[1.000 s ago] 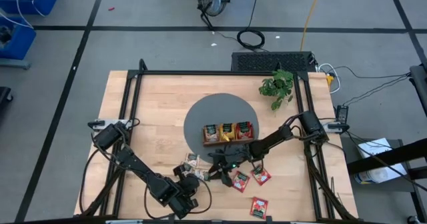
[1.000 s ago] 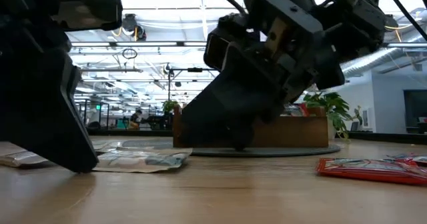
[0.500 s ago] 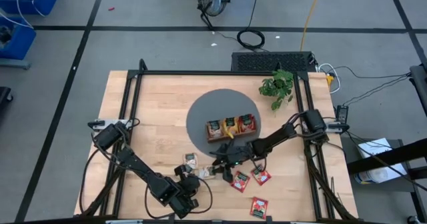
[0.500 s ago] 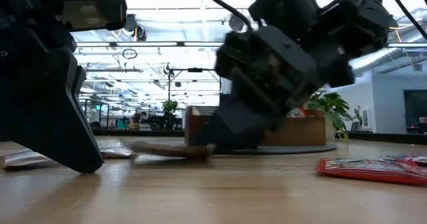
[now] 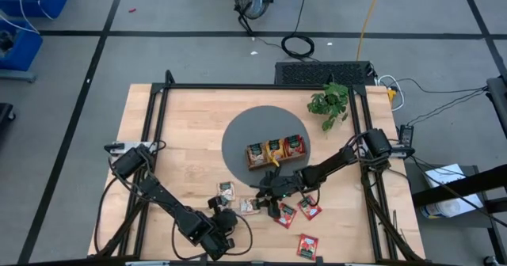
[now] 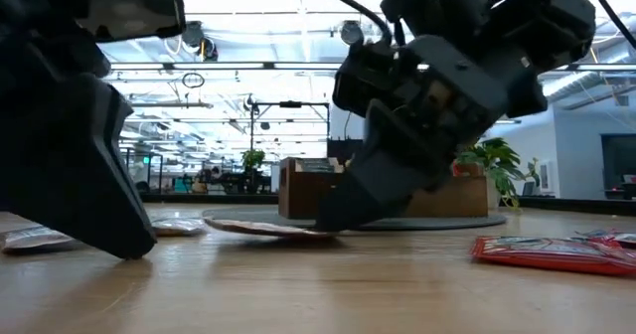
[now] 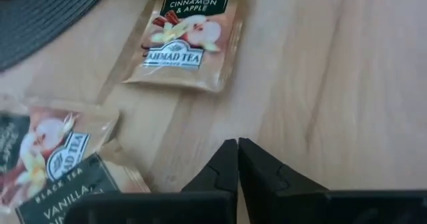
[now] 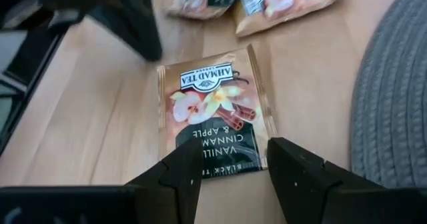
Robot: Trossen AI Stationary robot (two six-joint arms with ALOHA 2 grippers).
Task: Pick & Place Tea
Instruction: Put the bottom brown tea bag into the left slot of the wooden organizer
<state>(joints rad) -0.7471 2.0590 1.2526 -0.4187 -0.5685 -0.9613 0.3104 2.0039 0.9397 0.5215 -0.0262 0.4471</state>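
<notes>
Down at the lower centre of the high view sits the left gripper (image 5: 224, 221), low on the wooden table (image 5: 182, 131), its two dark fingers (image 7: 227, 167) pressed together with nothing between them. Just ahead of those fingertips lie two pale tan sachets (image 7: 57, 161), overlapping at the lower left of the left wrist view, and a little farther on, the tan vanilla sachet (image 7: 187, 41).

Now over to the right gripper (image 5: 269, 203), just right of that, tipped down toward the table. Its fingers (image 8: 303, 167) are spread apart, and the tan vanilla sachet (image 8: 213, 121) lies flat on the wood directly beyond the gap between them, label end nearest the fingertips, not pinched. In the low view the gripper's tip looks to meet the sachet's edge, though whether they actually touch is hard to tell.

Right of the gripper, two red sachets (image 5: 297, 210) lie side by side, with a third red sachet (image 5: 307, 245) nearer the bottom edge.

Farther back, the round grey mat (image 5: 245, 135) carries the wooden tray (image 5: 274, 161), with tan, orange-yellow and red sachets already standing in its three compartments. Beyond, upper right, a small green plant (image 5: 329, 103).
</notes>
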